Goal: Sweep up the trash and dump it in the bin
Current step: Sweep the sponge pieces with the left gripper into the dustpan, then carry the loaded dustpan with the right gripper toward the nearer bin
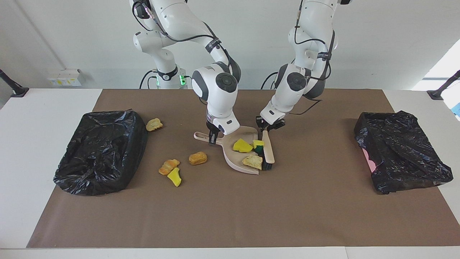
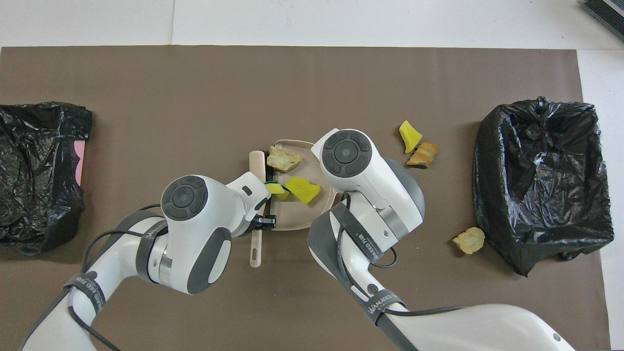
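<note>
Facing view: right gripper jaws clenched on dustpan handle, left gripper jaws grasping brush handle, sponge chunks look light, soft, best swept not pinched.

place: robotics lab | evidence: bare white wall; white bench under brown mat; two bench-mounted Franka arms
</note>
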